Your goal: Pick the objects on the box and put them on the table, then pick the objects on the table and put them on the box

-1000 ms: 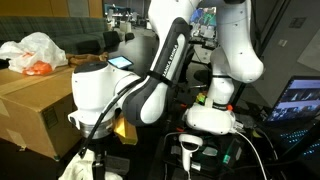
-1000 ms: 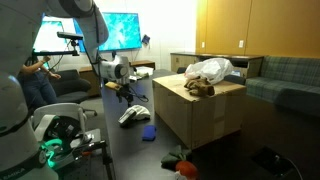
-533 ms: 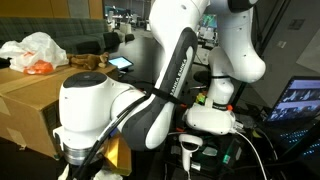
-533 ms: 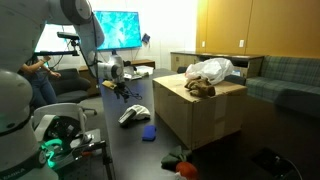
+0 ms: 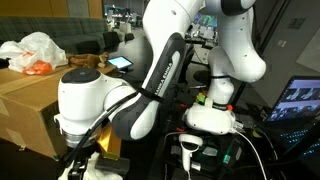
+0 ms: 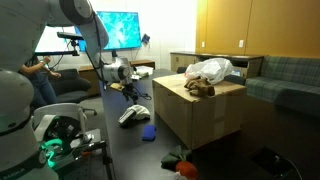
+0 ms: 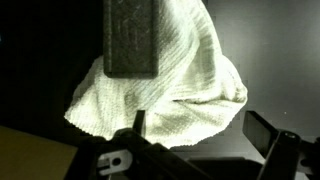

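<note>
Gripper (image 7: 200, 135) hovering over the large white cloth (image 7: 165, 90), jaws standing wide apart and gripping nothing.
In the wrist view the dark grey slab (image 7: 131, 38) is lying on the cloth's upper part, and the cloth is sprawling crumpled across the black table (image 7: 285, 50). In an exterior view the blue flat pad (image 6: 147, 131) is lying just beside the cloth, between it and the cardboard box (image 6: 205, 120), while the small red-green toy (image 6: 180, 160) is sitting near the box's lower corner. On the box top the white-and-orange plastic bag (image 6: 212, 69) and the brown lump (image 6: 201, 88) are resting close together (whether touching is unclear). The arm's bulky links (image 5: 120, 100) are blocking most of the table in an exterior view; a lit screen (image 6: 118, 30) is glowing behind.
</note>
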Tool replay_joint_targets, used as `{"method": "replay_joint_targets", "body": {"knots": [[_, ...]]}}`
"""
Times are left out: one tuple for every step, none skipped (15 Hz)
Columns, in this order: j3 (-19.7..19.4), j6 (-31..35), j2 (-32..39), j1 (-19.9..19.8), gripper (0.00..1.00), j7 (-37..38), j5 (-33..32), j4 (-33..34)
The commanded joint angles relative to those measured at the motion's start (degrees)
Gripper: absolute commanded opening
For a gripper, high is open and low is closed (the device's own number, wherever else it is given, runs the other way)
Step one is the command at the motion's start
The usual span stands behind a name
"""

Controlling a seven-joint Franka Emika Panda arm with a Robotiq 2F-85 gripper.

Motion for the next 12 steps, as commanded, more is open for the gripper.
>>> {"method": "replay_joint_targets", "body": {"knots": [[-3.11,-2.83,1.26,3.3,1.0,1.1,-2.82,2.07],[-3.05,-3.72,1.37,3.42,1.0,0.69,-2.8,2.06],[-2.9,-4.6,1.28,3.56,1.0,0.32,-2.82,1.94],[-2.69,-5.35,1.17,3.64,1.0,0.16,-2.76,1.88],[-2.5,-5.78,1.54,3.64,1.0,0.04,-2.7,2.2],[-2.21,-6.15,1.82,3.47,1.0,-0.33,-2.55,2.6],[-1.86,-6.27,1.72,3.33,1.0,-0.64,-2.34,2.49],[-1.29,-6.02,1.57,2.98,1.0,-1.1,-1.92,2.34],[-0.64,-5.86,1.79,2.54,1.0,-1.72,-1.4,2.46],[-0.82,-6.25,4.38,1.43,1.0,-2.1,-0.7,5.21],[-0.09,-6.27,5.07,0.76,1.0,-2.79,0.13,6.17],[0.23,-6.93,6.26,0.17,1.0,-3.57,0.57,7.62]]}}
